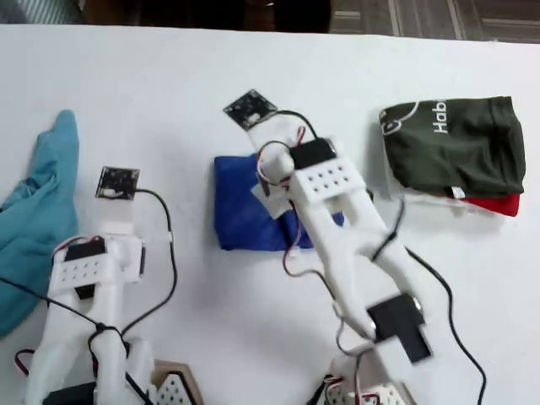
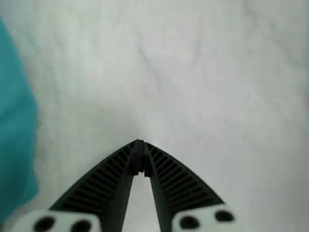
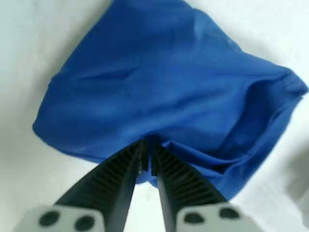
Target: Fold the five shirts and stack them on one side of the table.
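Toward the right edge of the table [image 1: 169, 76] sat a stack: a dark green shirt [image 1: 456, 148] folded on top, w/ a red shirt [image 1: 498, 204] under it. The red one's edge poked out on the side facing the table's near edge. A thin pale strip showed btwn the two; couldn't tell what it was.

Approx mid-table, about halfway btwn the near and far edges, lay the blue shirt [image 1: 240, 211]. It was folded to a rough rectangle, flat on the table, near the stack but not touching it. The right arm stretched out from the near edge, its wrist over the part of the blue shirt closest to the stack. The R gripper [image 3: 147, 147] had its fingers drawn narrow, w/ just a slit btwn them, tips right at the blue shirt's hem. Couldn't tell whether any cloth was caught there.

At the left edge a teal shirt [image 1: 38, 211] lay unfolded and rumpled, well apart from the blue one. The left arm stood by the near edge, btwn the teal shirt and the blue shirt. The L gripper [image 2: 139, 147] was pinched together, tips touching, holding nothing. It was over bare table w/ the teal shirt just beside it.

A black cable [image 1: 166, 253] looped across the table next to the left arm.
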{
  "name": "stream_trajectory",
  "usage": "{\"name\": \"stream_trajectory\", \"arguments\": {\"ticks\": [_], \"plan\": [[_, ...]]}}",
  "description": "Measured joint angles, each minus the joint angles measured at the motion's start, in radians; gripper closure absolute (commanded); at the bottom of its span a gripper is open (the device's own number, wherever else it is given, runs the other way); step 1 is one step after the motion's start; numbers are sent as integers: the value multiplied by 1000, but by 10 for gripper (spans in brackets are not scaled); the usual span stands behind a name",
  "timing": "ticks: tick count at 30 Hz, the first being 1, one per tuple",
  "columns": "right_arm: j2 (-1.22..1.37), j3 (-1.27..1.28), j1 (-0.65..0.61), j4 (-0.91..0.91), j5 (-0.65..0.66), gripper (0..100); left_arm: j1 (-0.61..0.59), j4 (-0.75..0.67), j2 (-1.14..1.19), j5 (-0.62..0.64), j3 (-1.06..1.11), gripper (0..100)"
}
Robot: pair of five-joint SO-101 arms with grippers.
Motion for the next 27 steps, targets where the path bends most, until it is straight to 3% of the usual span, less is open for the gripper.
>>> {"name": "stream_trajectory", "arguments": {"ticks": [11,20,27], "plan": [[157,-25,6,132,0,978,0,0,0,0,0,973],[155,-25,175,210,0,978,0,0,0,0,0,973],[115,-115,87,143,0,978,-2,0,0,0,0,973]]}}
